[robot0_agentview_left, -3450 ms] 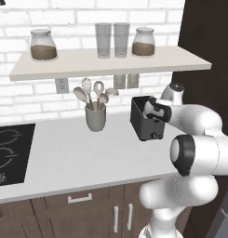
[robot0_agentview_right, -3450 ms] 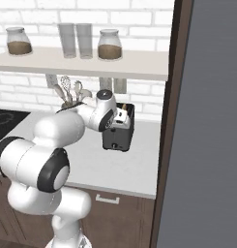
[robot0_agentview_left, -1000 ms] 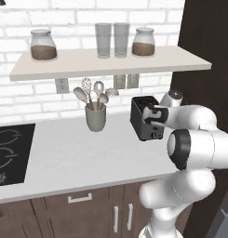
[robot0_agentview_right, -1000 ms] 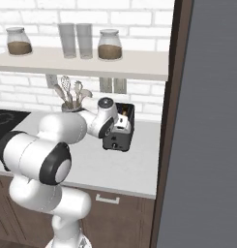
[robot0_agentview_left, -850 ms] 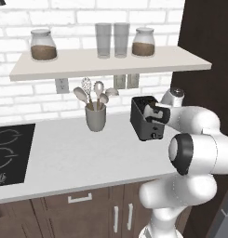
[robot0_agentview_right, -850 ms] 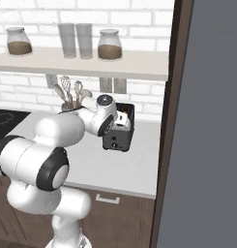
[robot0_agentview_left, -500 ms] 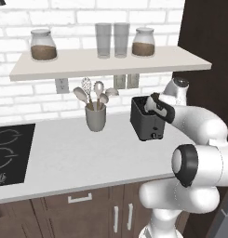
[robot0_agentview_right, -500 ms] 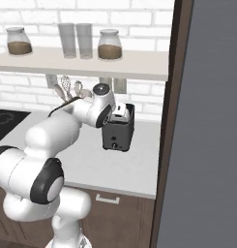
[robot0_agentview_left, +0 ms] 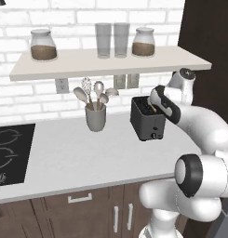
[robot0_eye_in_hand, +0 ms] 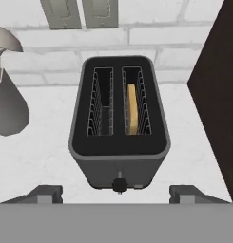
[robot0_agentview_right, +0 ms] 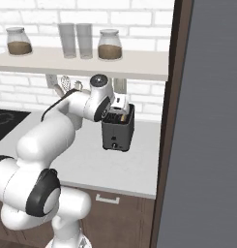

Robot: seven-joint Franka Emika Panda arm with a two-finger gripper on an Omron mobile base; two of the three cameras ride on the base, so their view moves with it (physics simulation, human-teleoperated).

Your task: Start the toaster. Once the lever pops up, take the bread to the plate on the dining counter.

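Note:
The black toaster (robot0_eye_in_hand: 119, 128) stands on the white worktop against the brick wall, with its small knob (robot0_eye_in_hand: 119, 185) low on the front. The pale tan bread (robot0_eye_in_hand: 132, 110) sits down in its right slot; the left slot is bare. My gripper (robot0_eye_in_hand: 116, 193) hovers just above the toaster's front edge, open, with its fingertips (robot0_eye_in_hand: 43, 192) spread wider than the toaster and holding nothing. From the base, the hand (robot0_agentview_left: 152, 105) hangs over the toaster (robot0_agentview_left: 147, 120), close to its top (robot0_agentview_right: 118, 127). The plate and the dining counter are out of view.
A grey utensil cup (robot0_agentview_left: 95, 117) with spoons stands left of the toaster. A black hob (robot0_agentview_left: 8, 151) is at the far left. A shelf (robot0_agentview_left: 106, 62) with jars and glasses hangs overhead. A tall dark cabinet (robot0_agentview_right: 207, 121) closes off the right side.
The hand has risen from the toaster's front to just above its top, and the jaws have gone from shut to open. The toaster stays put, but its lever has gone down and the bread has sunk into the slot.

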